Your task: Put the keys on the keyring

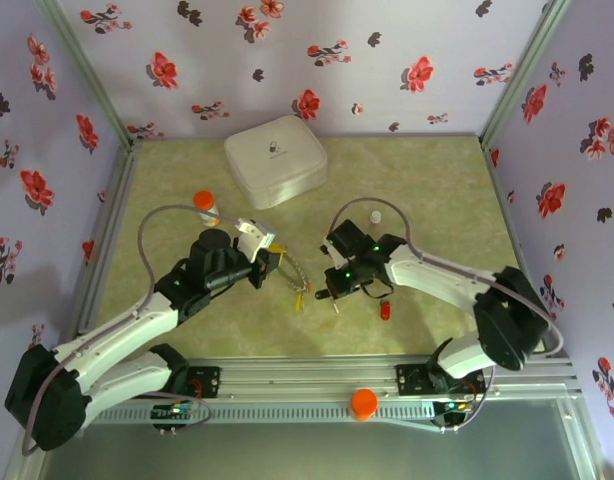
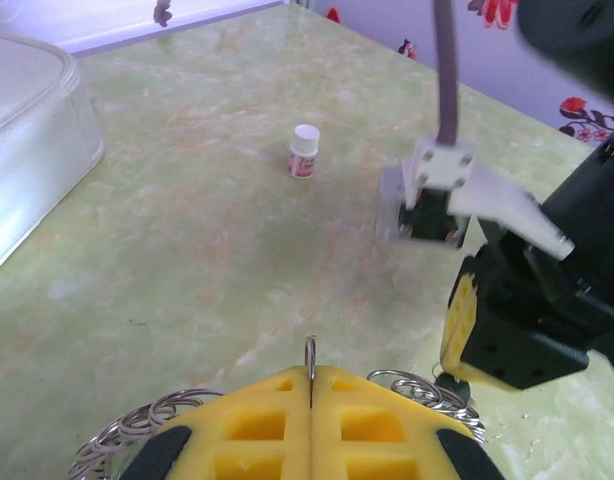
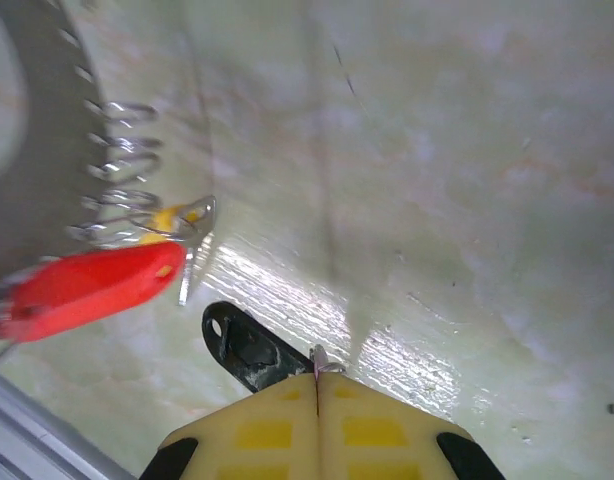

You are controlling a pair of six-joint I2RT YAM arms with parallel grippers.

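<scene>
Left gripper (image 2: 310,374): pads pressed together, pinching keyring (image 2: 423,384) wire.
Right gripper (image 3: 317,378): pinching black key (image 3: 243,348); holed head points left, toward nearby ring.

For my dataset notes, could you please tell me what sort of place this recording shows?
Probably a lab test cell rather than a home: flower-papered walls box in a green marbled tabletop, and an aluminium rail runs along its near edge.

White rounded square case (image 1: 275,160) at far centre of green marbled table (image 1: 437,190); orange-capped pill bottle (image 1: 205,205) near its front left corner; small white-capped vial (image 1: 376,217) apart, rightward; orange knob (image 1: 363,403) on near rail
</scene>
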